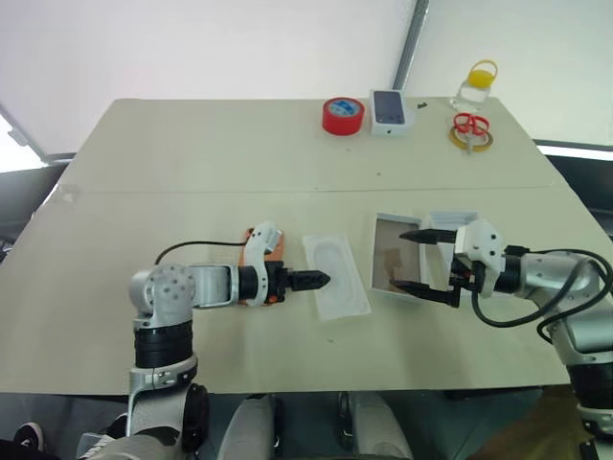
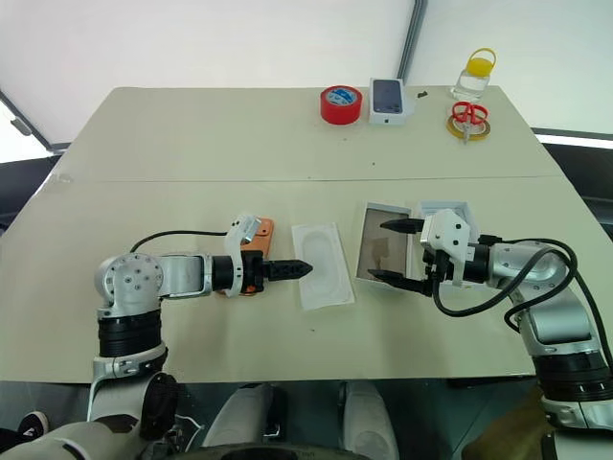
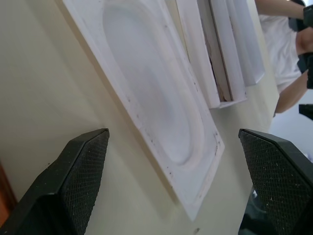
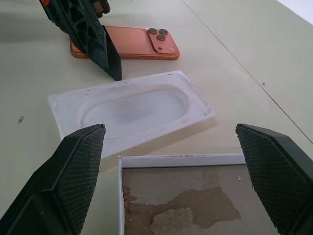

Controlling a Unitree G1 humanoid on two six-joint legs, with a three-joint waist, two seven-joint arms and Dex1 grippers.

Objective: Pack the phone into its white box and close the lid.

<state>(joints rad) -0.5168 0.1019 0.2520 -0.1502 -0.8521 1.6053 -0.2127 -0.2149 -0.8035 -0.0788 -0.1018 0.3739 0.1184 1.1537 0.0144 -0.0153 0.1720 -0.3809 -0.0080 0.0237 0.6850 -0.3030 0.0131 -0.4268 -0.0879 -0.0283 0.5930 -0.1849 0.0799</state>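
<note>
On the beige tabletop (image 1: 192,172) the orange slab phone (image 4: 128,43) lies at the left of the near row, under the left gripper (image 1: 322,280), whose open jaws reach rightward toward the shallow white tray with an oval recess (image 1: 336,275) just beside it. Right of that tray, apart from it, sits the shallow white cardboard box with a tan-brown floor (image 1: 391,252), and touching its right side the all-white cardboard lid (image 1: 454,219). The right gripper (image 1: 417,261) hangs spread wide over the box, pointing left. Along the far edge, left to right, stand a red tape roll (image 1: 343,115), a small white box with a phone picture (image 1: 391,112), red-handled scissors on a yellow ring (image 1: 471,129) and, behind them, a clear bottle with a yellow loop (image 1: 475,86).
</note>
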